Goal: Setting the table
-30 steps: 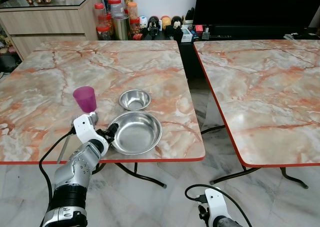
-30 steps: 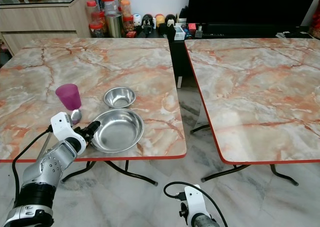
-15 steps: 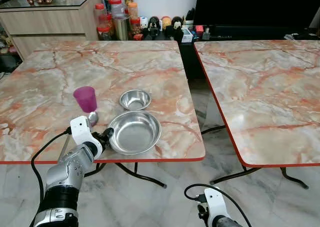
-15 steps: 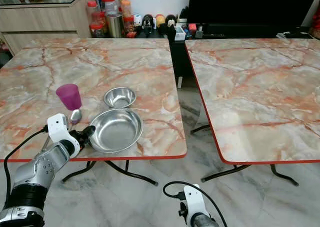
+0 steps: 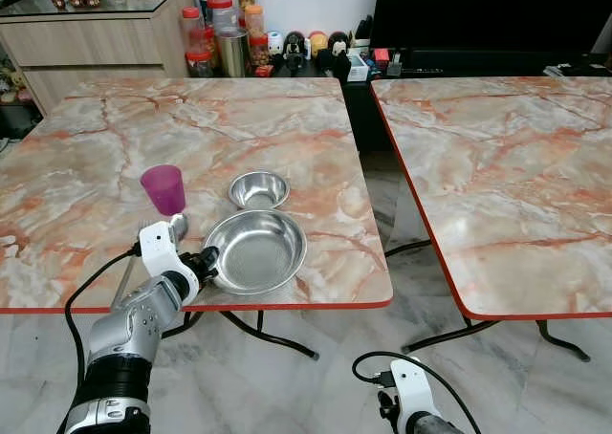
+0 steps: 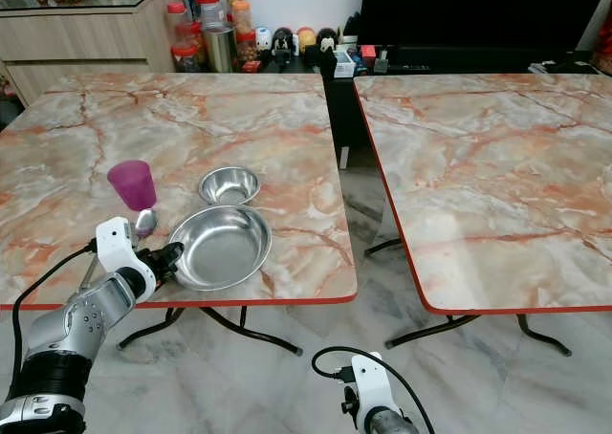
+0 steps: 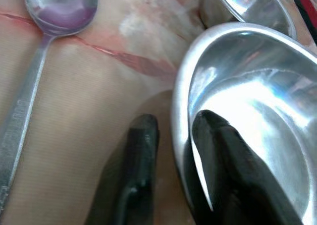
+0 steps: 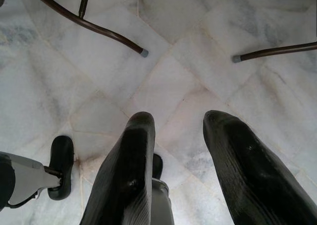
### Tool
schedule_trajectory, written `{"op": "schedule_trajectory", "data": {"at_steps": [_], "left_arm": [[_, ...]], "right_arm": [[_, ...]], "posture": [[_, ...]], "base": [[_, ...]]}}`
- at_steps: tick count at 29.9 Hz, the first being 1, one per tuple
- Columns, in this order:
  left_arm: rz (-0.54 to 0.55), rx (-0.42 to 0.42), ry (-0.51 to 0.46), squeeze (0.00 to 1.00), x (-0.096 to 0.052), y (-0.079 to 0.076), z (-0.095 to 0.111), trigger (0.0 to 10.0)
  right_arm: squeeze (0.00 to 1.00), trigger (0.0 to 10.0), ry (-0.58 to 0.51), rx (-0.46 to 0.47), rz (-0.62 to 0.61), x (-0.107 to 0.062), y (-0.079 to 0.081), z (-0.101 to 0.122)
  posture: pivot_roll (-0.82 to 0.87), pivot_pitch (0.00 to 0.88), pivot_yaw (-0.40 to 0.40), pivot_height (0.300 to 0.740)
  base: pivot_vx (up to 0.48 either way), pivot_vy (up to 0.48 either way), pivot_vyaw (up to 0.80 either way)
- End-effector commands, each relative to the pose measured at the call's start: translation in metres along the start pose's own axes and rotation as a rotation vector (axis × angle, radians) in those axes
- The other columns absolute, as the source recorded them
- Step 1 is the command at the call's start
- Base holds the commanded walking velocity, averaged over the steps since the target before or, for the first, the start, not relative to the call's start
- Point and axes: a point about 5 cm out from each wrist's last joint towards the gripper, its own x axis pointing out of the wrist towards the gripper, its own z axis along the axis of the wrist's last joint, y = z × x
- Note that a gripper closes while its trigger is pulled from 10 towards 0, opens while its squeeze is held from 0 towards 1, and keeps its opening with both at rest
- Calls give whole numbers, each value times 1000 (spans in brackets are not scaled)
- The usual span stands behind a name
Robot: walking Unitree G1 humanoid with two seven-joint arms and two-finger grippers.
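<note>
Steel bowl (image 5: 256,252) rim between outstretched left gripper (image 7: 171,123) jaws.

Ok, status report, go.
Left gripper open around large bowl rim. Right gripper idle, open above floor. Small bowl, spoon, purple cup close by.

Square table of orange-veined marble with red edging (image 5: 239,128). Resting on its near left part: translucent purple plastic cup (image 5: 163,188), upright; metal spoon (image 7: 29,81) just beside it toward the near edge; small round steel bowl (image 5: 258,188); large shallow steel bowl (image 5: 256,251) in front of the small one, close to the table's near edge.
</note>
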Motion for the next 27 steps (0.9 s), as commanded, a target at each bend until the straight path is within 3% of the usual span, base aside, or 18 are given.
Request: {"op": "schedule_trajectory", "data": {"at_steps": [1,13,21,25,27], "left_arm": [[-32,7,9,0,1,-8,2,0],[-67,-3,-13,0,-2,-9,5,0],[-138,-74,-70,0,-8,-9,12,0],[-238,-153,-166,0,-15,-16,24,0],[-335,-186,-301,0,-22,-23,38,0]], "right_arm": [[0,10000,-1,1,2,1,1,2],[0,10000,1,-1,3,0,1,1],[0,10000,2,-9,1,0,-2,2],[0,10000,3,-11,2,0,-2,1],[0,10000,5,-14,2,0,-3,1]], "posture": [[25,0,-13,728],[28,0,-18,728],[31,0,-25,728],[32,0,-26,728],[33,0,-30,728]], "base": [[0,0,0],[0,0,0],[0,0,0],[0,0,0],[0,0,0]]}}
